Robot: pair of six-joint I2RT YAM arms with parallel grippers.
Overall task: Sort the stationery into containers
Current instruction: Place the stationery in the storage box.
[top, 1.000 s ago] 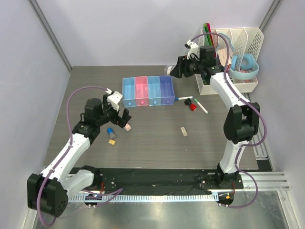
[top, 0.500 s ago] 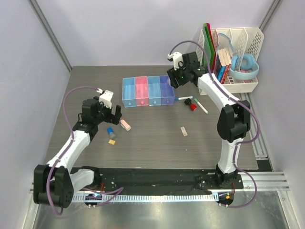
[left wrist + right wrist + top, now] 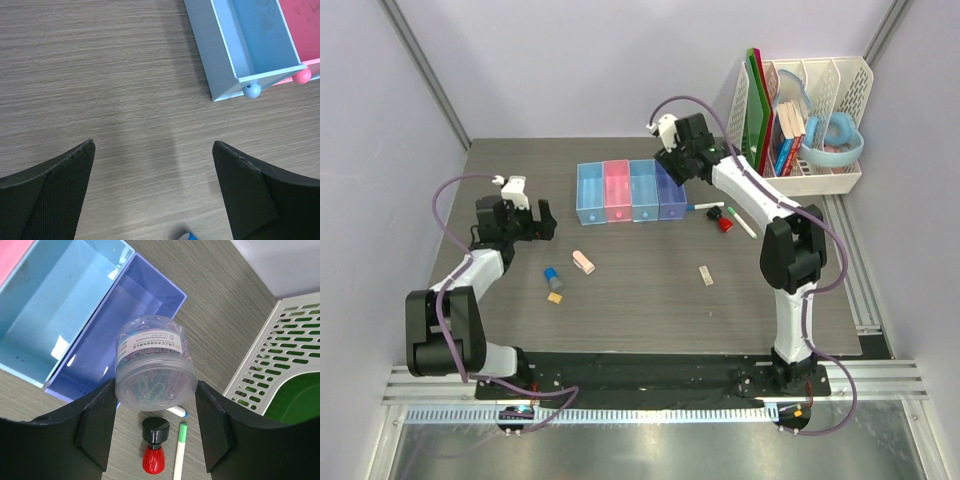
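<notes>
My right gripper [image 3: 155,392] is shut on a clear jar of paper clips [image 3: 152,357] and holds it over the violet-blue bin [image 3: 132,315]; in the top view it [image 3: 672,168] hangs at the bin row's right end. The four joined bins [image 3: 617,190] stand mid-table. Below the jar lie a red-black piece [image 3: 154,452] and two white pens [image 3: 179,452]. My left gripper [image 3: 542,220] is open and empty, left of the bins; the wrist view [image 3: 152,145] shows bare table between its fingers. A pink eraser [image 3: 583,262], blue-capped cylinder [image 3: 552,275], yellow piece [image 3: 556,296] and beige eraser [image 3: 705,275] lie loose.
A tall white perforated rack [image 3: 815,125] with green boards, books and a light-blue ring stands at the back right, close to my right arm. The rack's wall [image 3: 280,355] shows right of the jar. Grey walls enclose the table on three sides.
My right gripper lowered the jar over the violet-blue bin. My left gripper drew back left, away from the pink eraser, which lies on the table.
</notes>
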